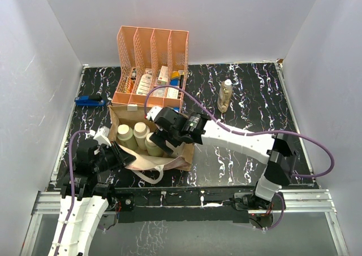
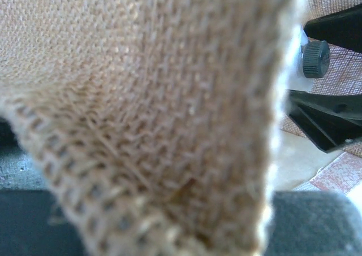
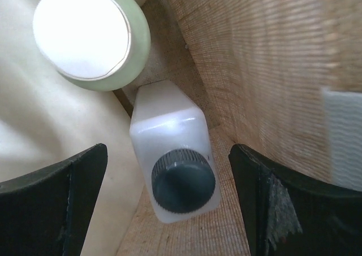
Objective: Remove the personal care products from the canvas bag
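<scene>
The tan canvas bag stands open at the front left. Three pale olive-green bottles with cream caps stand inside it. My right gripper reaches down into the bag. In the right wrist view it is open, with one finger on each side of the white squarish bottle with a dark cap, not touching it. One green bottle stands just beyond. My left gripper is shut on the bag's front wall. The clear bottle stands on the table to the right.
An orange slotted rack with small boxes and tubes stands right behind the bag. A blue object lies at the far left. A cream strap handle hangs over the bag's front. White walls enclose the black marbled table.
</scene>
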`<state>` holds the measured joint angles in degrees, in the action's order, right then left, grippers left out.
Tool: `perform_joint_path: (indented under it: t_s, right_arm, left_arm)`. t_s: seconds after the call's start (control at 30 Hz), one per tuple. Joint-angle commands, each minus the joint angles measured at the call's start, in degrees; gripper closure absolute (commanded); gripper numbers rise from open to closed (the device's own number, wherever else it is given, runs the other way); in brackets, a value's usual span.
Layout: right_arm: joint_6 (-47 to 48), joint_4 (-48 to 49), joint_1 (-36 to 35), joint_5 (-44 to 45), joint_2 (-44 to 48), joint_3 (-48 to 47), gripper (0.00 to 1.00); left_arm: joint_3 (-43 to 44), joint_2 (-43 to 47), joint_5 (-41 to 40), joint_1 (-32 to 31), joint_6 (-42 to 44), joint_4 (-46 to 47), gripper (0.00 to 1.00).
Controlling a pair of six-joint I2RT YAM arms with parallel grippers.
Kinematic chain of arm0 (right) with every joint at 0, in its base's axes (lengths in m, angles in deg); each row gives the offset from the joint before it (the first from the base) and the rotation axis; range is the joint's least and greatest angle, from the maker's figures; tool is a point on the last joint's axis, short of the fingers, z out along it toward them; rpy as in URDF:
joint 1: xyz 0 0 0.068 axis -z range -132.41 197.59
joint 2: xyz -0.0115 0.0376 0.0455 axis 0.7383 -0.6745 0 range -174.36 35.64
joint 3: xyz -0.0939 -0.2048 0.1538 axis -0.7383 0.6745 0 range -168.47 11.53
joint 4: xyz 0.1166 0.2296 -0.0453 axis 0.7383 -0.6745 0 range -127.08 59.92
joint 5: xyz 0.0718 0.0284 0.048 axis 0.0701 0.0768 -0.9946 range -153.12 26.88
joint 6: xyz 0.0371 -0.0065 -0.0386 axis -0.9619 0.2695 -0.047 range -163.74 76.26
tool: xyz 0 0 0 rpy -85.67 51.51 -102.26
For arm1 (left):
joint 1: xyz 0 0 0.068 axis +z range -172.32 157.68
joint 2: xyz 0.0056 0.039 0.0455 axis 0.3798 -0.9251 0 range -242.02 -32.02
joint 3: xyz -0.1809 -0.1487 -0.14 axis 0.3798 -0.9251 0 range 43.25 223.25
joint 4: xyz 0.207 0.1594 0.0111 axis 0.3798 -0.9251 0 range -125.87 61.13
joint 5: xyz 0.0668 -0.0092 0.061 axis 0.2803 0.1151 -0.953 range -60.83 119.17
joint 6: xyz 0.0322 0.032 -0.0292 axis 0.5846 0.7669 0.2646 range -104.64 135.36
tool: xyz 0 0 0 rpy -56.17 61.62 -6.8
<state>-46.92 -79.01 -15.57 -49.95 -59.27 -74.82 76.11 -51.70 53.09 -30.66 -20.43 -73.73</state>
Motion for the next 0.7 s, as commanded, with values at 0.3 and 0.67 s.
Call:
perform_joint_path:
  t_s: [0.3,0.67]
  right_arm:
    - [0.7,2.2,1.6,-4.2,-4.2,3.5,0.11]
    - [0.9,3.0,1.6,-2.9,-1.5,2.1,0.54]
  left_arm:
    - [-0.6,-0.6,2.2,0.7,0.8,-1.3,1.0]
    - [-0.7,-1.0,1.9,0.8,0.5,-1.3,1.0]
